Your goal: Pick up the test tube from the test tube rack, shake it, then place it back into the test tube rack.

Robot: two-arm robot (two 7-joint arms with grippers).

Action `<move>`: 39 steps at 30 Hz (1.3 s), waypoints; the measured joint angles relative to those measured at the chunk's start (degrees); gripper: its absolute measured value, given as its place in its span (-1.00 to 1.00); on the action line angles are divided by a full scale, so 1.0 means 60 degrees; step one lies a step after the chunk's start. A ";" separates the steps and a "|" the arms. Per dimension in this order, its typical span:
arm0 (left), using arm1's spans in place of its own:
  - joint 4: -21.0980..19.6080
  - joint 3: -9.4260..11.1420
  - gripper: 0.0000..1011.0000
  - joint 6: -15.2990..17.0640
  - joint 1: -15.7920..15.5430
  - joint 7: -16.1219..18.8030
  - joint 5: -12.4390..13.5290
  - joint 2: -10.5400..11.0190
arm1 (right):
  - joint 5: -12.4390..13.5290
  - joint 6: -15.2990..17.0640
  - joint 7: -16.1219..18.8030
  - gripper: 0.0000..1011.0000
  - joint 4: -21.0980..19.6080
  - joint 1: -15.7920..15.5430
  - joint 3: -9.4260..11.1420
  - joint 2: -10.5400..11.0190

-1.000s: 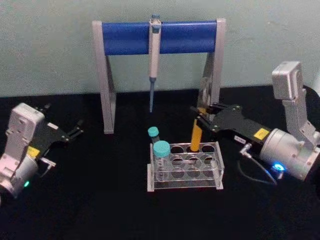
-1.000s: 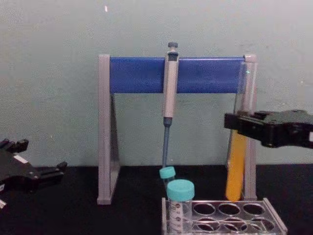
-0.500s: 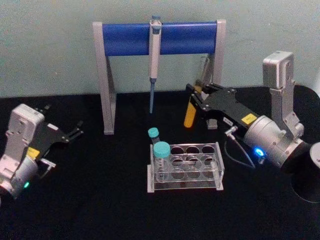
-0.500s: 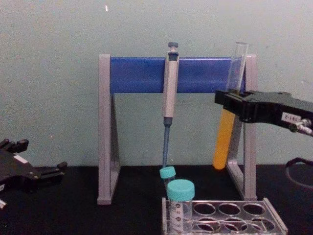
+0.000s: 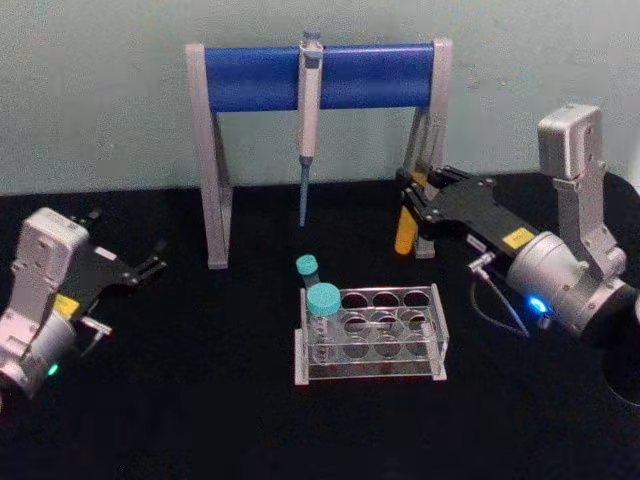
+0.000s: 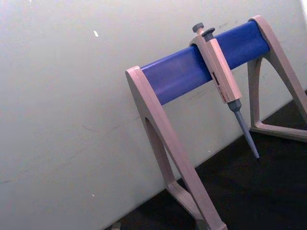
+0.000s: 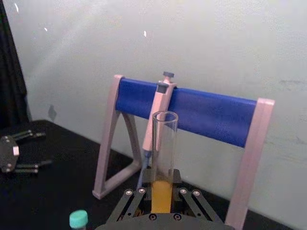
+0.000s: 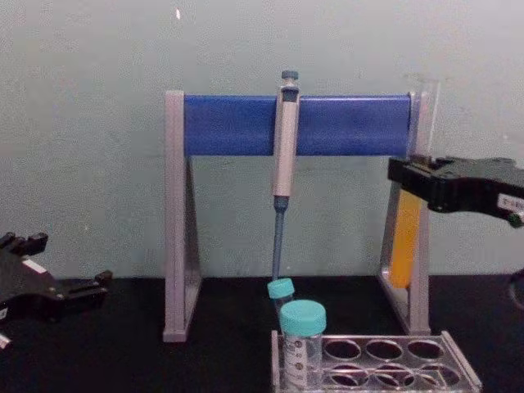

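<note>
**Tube aloft in the right claw, well clear of its rack**

Head view: the right gripper point(image 5: 408, 207) is clamped on the test tube point(image 5: 404, 236), holding it upright in the air beside the right leg of the pipette stand point(image 5: 320, 75). That is behind and above the test tube rack point(image 5: 372, 371), which holds two teal-capped tubes point(image 5: 322, 299) at its left end. The left gripper point(image 5: 154, 259) sits parked at the table's left side, fingers spread and empty. Each gripper carries a yellow sticker point(image 5: 520, 238), but nothing on either can be read.

Left wrist view: the stand and its hanging pipette point(image 6: 220, 72) against the wall. No brand or writing is legible.

Right wrist view: the tube rises straight out of the claw, its open mouth uppermost. The orange-yellow liquid sits low, about level with the grip.

Chest view: the tube's round bottom hangs high above the rack, apart from it.

Judged from this, the tube is light, rigid, thin glass — smooth and likely slippery, and breakable under a hard squeeze. A firm but gentle hold around the middle suits it. With no cap, shaking probably calls for short strokes and a near-upright tube, or the liquid may spill.
</note>
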 joint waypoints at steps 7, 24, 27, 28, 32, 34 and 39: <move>0.0000 0.0000 0.98 0.0000 0.0000 0.0000 0.0000 0.0000 | -0.0155 0.0388 0.0202 -0.55 -0.0488 -0.0388 0.0199 0.0412; 0.0000 -0.0001 0.98 0.0000 0.0000 0.0000 0.0000 0.0000 | 0.1114 0.1163 0.1547 -0.55 -0.1127 -0.0600 -0.0066 0.0921; 0.0000 0.0000 0.98 0.0000 0.0000 0.0000 0.0000 0.0000 | 0.1255 0.0913 0.1561 -0.55 -0.0865 -0.0392 -0.0198 0.0709; 0.0000 0.0000 0.98 0.0000 0.0001 0.0000 0.0000 0.0000 | 0.1255 0.0913 0.1561 -0.55 -0.0865 -0.0392 -0.0198 0.0709; 0.0000 0.0000 0.98 0.0000 0.0000 0.0000 0.0000 0.0000 | 0.1174 0.0425 0.1198 -0.55 -0.0479 -0.0140 -0.0319 0.0404; 0.0000 0.0000 0.98 0.0000 0.0000 0.0000 0.0000 0.0000 | 0.1034 0.0227 0.1015 -0.55 -0.0342 -0.0056 -0.0351 0.0309; 0.0000 0.0000 0.98 0.0000 0.0000 0.0000 0.0000 0.0000 | 0.0641 -0.0182 0.0539 -0.55 0.0018 0.0133 -0.0353 0.0060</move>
